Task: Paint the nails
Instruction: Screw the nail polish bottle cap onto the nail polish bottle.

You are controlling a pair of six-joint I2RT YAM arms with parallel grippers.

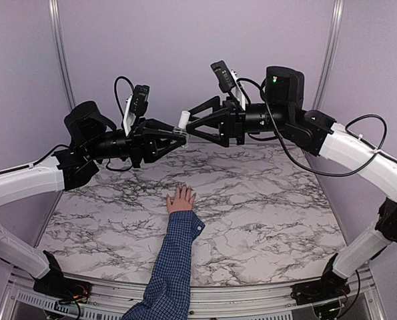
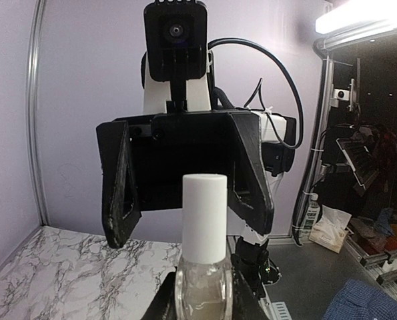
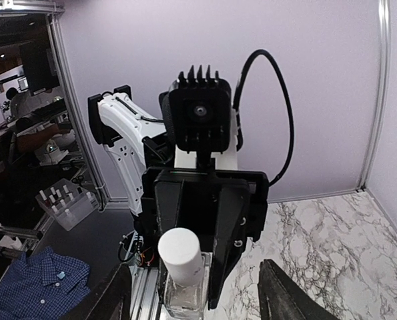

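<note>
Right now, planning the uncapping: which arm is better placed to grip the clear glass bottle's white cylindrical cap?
Right: the right pincer is open, lined up with the white cap; the left pincer is shut on the clear glass bottle.

clear glossy glass bottle (image 2: 203,293) with matt white cap (image 2: 203,217), smooth marble-look table (image 1: 265,200), cloth sleeve (image 1: 178,253).

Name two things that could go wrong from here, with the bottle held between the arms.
1. The right pincer stands open facing the white cap; closing off-centre could knock the bottle askew in the left pincer.
2. The hand lies close by, lower down; a dropped bottle might hit it.
</note>
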